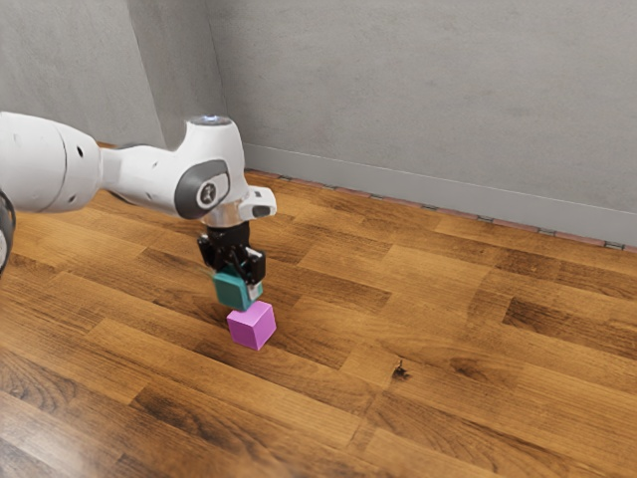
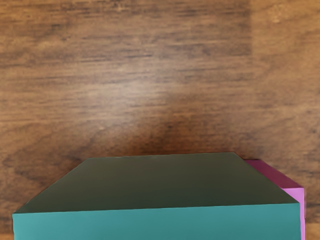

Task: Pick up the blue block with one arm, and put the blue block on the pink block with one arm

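Claw (image 1: 237, 283) is shut on the blue block (image 1: 235, 290), w/ one black finger on each side. That squeeze is what keeps the block up off the wood. The block looks more blue-green than blue.

It hangs right over the pink block (image 1: 251, 325), very close to its top. I can't tell if the two touch. It is held low like this prob. so it won't bounce or tip when it is set down.

From the wrist view, the blue block (image 2: 160, 200) covers most of the pink block (image 2: 279, 180). Only a thin pink strip peeks out on one side. So the blue one is a bit off center, but most of it is over the pink one. I think it would sit better nearer the middle.

The arm (image 1: 129, 174) comes in from the exterior view's left and bends down so the claw points straight at the blocks. Straight down helps the block land flat.

Both blocks are over brown wood planks (image 1: 448, 398), w/ a small dark spot (image 1: 400, 370) well apart from them. A grey wall (image 1: 418, 90) stands at the back.

Next step, I think: shift the blue block a bit further over the pink one and lower it on, then let go.
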